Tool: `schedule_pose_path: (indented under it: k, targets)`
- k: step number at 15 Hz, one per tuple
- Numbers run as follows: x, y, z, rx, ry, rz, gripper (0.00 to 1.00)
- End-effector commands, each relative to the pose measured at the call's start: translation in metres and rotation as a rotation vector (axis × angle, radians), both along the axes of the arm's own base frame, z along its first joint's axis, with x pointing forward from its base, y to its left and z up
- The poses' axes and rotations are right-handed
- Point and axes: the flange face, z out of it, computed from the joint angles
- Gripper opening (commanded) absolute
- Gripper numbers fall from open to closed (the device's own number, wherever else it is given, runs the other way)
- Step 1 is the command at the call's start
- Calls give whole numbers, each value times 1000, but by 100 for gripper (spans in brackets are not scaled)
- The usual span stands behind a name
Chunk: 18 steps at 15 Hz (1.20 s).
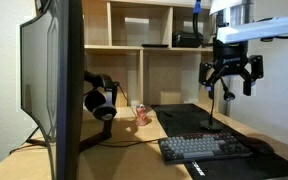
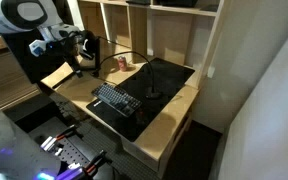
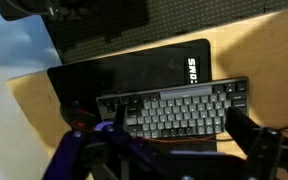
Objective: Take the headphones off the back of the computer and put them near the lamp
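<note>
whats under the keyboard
A black desk mat lies under the keyboard, and the mat rests on the wooden desk. The strip of mat directly beneath the keyboard is covered, so anything lying there cannot be seen.

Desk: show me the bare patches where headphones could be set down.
Bare wood lies between the computer and the keyboard. Another strip runs between the black mat and the desk edge. The mat's front is crowded by the keyboard.
</note>
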Motion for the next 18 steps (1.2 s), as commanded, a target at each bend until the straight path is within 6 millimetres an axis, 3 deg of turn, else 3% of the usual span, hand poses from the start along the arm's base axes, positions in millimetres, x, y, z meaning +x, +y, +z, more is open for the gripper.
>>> schedule_pose_path:
  k: [1,2,6,7,8,10,11,13,18]
  targets:
    - [0,0,0,0,1,0,100]
    - [0,8,12,20,-24,22,100]
    - [3,44,99,185,-129,164,100]
    - [8,49,113,245,-142,134,100]
    - [1,45,88,168,-143,118,100]
    - [3,51,116,225,-173,122,100]
    - [3,50,118,231,-176,121,100]
    - [9,60,101,309,-105,233,100]
    - [83,99,119,413,-166,454,100]
